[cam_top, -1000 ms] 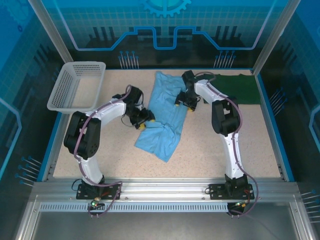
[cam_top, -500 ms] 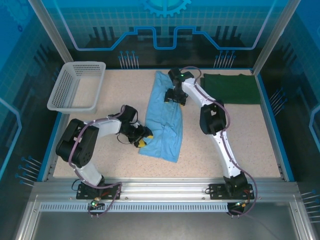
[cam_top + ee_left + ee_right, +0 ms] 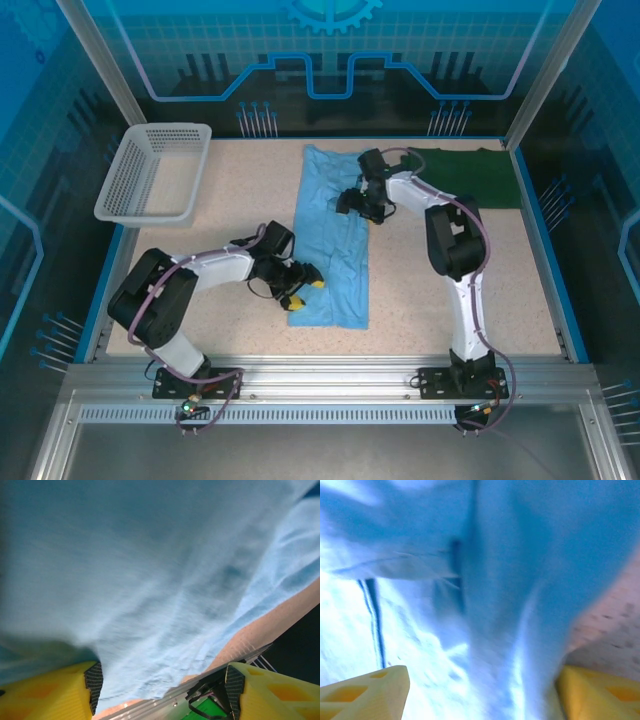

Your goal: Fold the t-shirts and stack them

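– What sits where on the table [image 3: 430, 300]?
– Basket [image 3: 150, 175] in the far-left corner, a t-shirt [image 3: 335, 245] lengthwise down the middle, a second t-shirt [image 3: 480, 178] in the far-right corner.
– The grippers?
– Left gripper [image 3: 305, 293] at the middle one's near-left edge, right gripper [image 3: 352, 207] on its far-right part.

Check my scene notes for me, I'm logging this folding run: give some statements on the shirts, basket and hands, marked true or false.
1. The blue t-shirt lies spread as a long strip. True.
2. The green t-shirt sits in the basket. False: it lies on the table, far right, away from the basket.
3. The left hand and right hand are both at the blue t-shirt. True.
4. The green t-shirt is stacked on the blue one. False: they lie apart.
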Controlling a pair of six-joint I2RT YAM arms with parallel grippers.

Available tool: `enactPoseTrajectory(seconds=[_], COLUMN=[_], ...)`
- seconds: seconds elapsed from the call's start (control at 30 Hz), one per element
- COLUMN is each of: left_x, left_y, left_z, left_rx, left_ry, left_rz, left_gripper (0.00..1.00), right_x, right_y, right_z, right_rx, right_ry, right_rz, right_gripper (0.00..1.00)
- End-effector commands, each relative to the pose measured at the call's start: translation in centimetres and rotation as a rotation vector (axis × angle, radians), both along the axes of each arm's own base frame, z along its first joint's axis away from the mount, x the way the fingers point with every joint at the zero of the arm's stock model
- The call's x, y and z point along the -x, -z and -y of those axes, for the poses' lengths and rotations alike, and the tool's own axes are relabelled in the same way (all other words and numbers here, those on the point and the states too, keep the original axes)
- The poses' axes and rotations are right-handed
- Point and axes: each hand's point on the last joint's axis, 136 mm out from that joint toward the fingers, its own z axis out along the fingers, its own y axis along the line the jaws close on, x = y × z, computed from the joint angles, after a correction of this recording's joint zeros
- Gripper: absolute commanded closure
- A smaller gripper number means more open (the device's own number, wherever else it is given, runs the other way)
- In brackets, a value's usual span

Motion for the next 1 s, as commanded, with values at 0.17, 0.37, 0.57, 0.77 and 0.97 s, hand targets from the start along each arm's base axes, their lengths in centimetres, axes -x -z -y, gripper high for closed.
enactPoseTrajectory(seconds=[0.17, 0.37, 0.57, 0.77, 0.97], left_x=[-4.5, -13.6, -21.8, -28.4, -33.0], left_y=[-6.1, -9.2, -8.0, -5.7, -2.2], left_z=[-3.4, -1.0, 4.3, 7.8, 9.4], left_rx=[-0.322, -0.294, -0.217, -0.189, -0.154], left_ry=[0.114, 0.153, 0.206, 0.195, 0.115], left_rz=[0.156, 0.359, 0.468, 0.585, 0.631], left_gripper=[0.19, 0.35, 0.54, 0.56, 0.56], right_x=[3.1, 9.6, 16.7, 20.8, 23.6], right_y=[-2.7, -4.0, -2.9, -0.9, 2.2], right_z=[5.5, 4.7, 2.1, 0.0, 0.6], right_rx=[-0.028, -0.145, -0.143, -0.132, -0.070], right_ry=[0.075, 0.104, 0.080, 0.048, 0.064], right_rz=[-0.030, -0.098, -0.185, -0.279, -0.411], right_gripper=[0.18, 0.34, 0.60, 0.69, 0.72])
